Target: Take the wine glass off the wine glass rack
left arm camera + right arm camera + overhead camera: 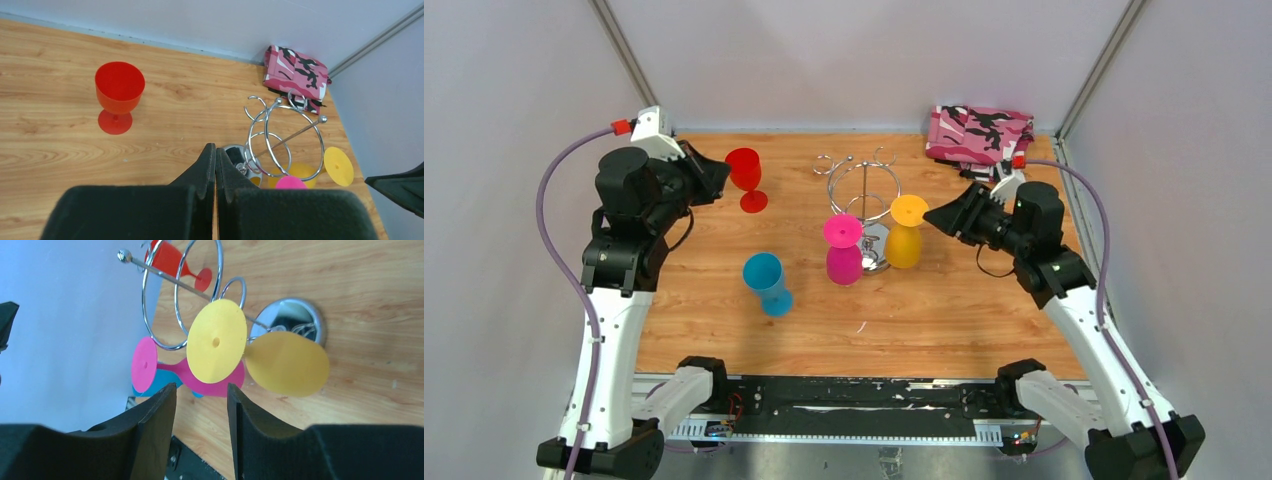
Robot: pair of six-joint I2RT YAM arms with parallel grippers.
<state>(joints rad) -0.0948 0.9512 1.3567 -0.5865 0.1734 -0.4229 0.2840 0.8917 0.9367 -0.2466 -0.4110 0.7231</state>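
The chrome wine glass rack [865,190] stands mid-table. Two wine glasses hang from it upside down: a yellow one [904,248] on the right and a pink one [843,262] at the front. My right gripper [934,218] hovers just right of the yellow glass's foot. In the right wrist view it [202,386] is open and empty, with the yellow foot [216,341] just ahead and the pink glass [144,365] behind. The left gripper [215,147] is shut on nothing, up at the left [719,180] beside a red glass. The rack [290,139] lies ahead of it.
A red glass [745,170] stands upright at the back left of the rack. A blue glass [764,275] stands on the table in front left. A pink camouflage cloth [979,132] lies in the back right corner. White walls close three sides.
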